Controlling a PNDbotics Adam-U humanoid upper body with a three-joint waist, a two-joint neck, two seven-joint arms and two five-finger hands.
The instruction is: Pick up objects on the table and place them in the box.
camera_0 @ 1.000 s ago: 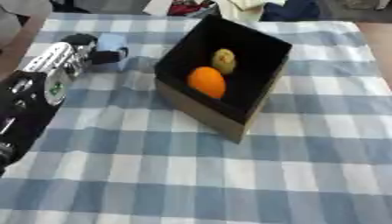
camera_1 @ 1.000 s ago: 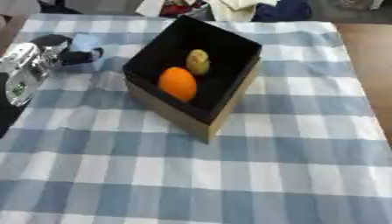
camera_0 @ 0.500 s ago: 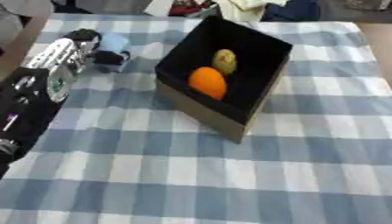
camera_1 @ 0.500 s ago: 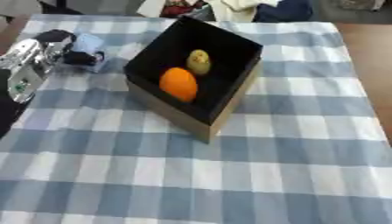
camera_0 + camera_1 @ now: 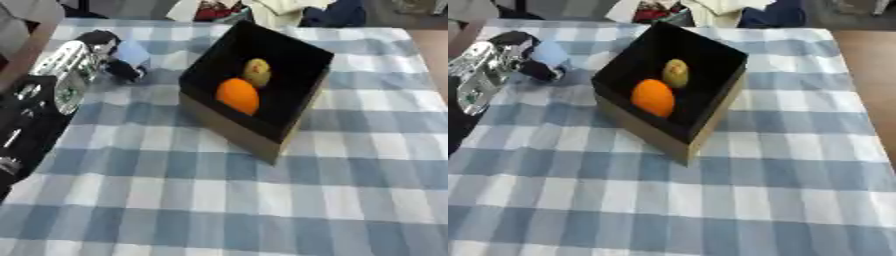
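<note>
While the blue-and-white checked cloth (image 5: 219, 200) is covering the whole table nearest the camera, no loose thing is lying on that near stretch. Farther in, a little past the middle, a box (image 5: 236, 131) with black inner walls and a brown cardboard outside is sitting with one corner pointing toward the camera. Inside it an orange (image 5: 238, 96) is lying on the floor of the box, and a smaller yellow-green fruit (image 5: 256, 72) is lying just beyond it, at about one o'clock from the orange, close enough that whether they are touching cannot be told.

Out at about nine o'clock from the box, the robot's left arm (image 5: 39, 107) is coming in from the left edge, black with a silver forearm. Its left hand (image 5: 103, 41) is reaching to about ten o'clock from the box, and its dark fingers are curling round a pale blue object (image 5: 131, 51), with one dark finger or the thumb showing below the object at (image 5: 125, 71). The object's shape is too blurred to name; it is sitting near the cloth, well apart from the box, and whether it is resting on the cloth or being lifted cannot be told.

The right hand is showing in neither view.

Farthest off, at twelve o'clock beyond the table's far edge, a heap of clothes (image 5: 280, 7) is lying.
</note>
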